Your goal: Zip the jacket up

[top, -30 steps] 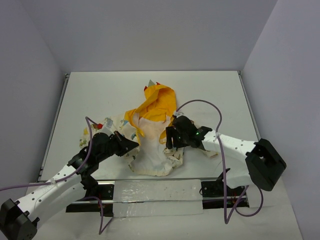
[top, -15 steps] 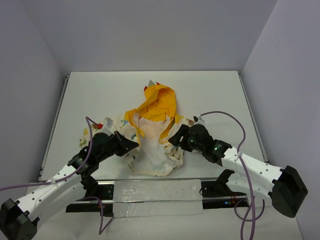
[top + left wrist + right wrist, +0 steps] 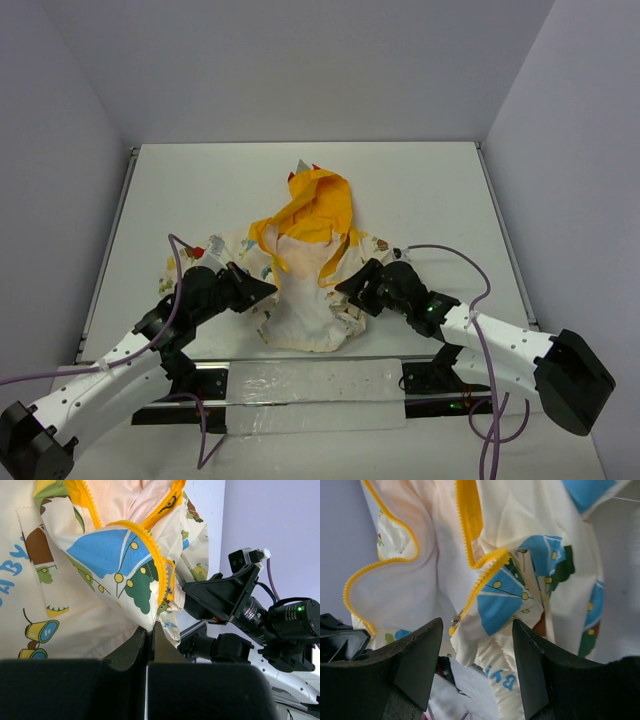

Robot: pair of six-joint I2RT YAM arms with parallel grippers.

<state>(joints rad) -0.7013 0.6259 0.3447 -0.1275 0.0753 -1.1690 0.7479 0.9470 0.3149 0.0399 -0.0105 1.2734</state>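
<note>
Just ahead of both pincers, near the close edge of the table, looking at the child's jacket lying unzipped, with the cream cartoon-print shell nearest the fingertips and the yellow lining and hood reaching away beyond them. Clamping the left pincer tight on the hem of one front panel, right below the bottom end of the yellow zipper teeth, fingers pressed together on the fabric. Holding the right pincer spread wide, straddling the bottom of the other front edge and gripping nothing, with a small metal piece sitting between its fingers at the end of that row of teeth. Judging the step in hand as bringing the two zip ends together: steadying one side and reaching for the other. Judging the next move as calling for closing the right pincer on the edge just beside that metal piece. Then drawing it across toward the left pincer to seat the pin in the slider, and only after that pulling away from both pincers toward the hood. Reading only part of the blue lettering off to one side of the left pincer's tips, ending in "BY". Finding no brand or label anywhere else.
</note>
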